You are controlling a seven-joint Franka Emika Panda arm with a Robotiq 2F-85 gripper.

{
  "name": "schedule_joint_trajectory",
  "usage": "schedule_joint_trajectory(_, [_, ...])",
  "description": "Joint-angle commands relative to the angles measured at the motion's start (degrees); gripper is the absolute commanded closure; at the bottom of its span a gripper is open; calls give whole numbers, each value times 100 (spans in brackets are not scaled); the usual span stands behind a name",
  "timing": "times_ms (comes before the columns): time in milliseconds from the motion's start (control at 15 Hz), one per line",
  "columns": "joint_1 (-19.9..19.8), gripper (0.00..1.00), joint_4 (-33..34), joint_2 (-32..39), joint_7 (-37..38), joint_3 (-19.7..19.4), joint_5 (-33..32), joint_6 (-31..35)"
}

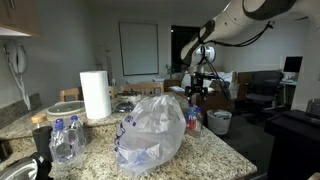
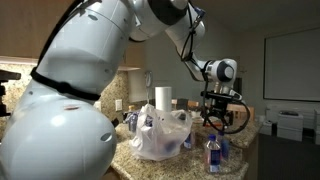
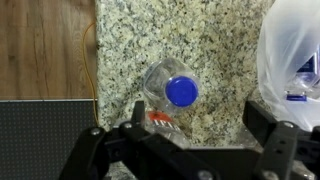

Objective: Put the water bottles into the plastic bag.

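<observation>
Standing upright on the speckled granite countertop (image 3: 200, 40), a small clear plastic water bottle (image 3: 172, 88) with a blue cap is seen from above in the wrist view. It sits a little in from the countertop's edge and near the plastic bag (image 3: 292, 50), a large crinkly translucent white one with blue print. In both exterior views this bottle is just beside the bag (image 1: 150, 130) (image 2: 160, 135), on the side nearest the arm.

Two more water bottles (image 1: 62, 142), also clear with blue caps, stand together on the other side of the bag, toward the opposite end of the countertop. A white paper towel roll (image 1: 95, 95) stands upright behind them, close to the far edge.

The gripper (image 1: 200, 92) hangs over the first bottle with its jaws spread wide and nothing between them. In the wrist view its dark fingers (image 3: 262, 125) frame the bottle from either side without touching it. The white robot arm (image 2: 60, 110) fills much of an exterior view.

Beyond the countertop's edge the wrist view shows wood floor (image 3: 45, 45) and a dark mat (image 3: 40, 135). The room behind holds a whiteboard (image 1: 138, 48) on a pale wall, dark seating (image 1: 262, 88) and a white bin (image 1: 220, 122).
</observation>
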Motion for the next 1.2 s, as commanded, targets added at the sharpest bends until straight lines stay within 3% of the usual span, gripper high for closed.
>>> schedule_joint_trajectory(0, [-43,0,123,181,404,100,-86,-15])
schedule_joint_trajectory(133, [-34,2,104,253,558,100,-133,-27])
schedule_joint_trajectory(200, [-34,26,107,282,643,92,-146,-36])
schedule_joint_trajectory(333, [-48,31,119,314,777,80,-140,-69])
schedule_joint_trajectory(867, [-74,85,239,355,1125,63,-109,-283])
schedule_joint_trajectory(933, [-75,90,250,355,1150,61,-111,-324])
schedule_joint_trajectory(1133, [-78,86,265,354,1208,52,-113,-404])
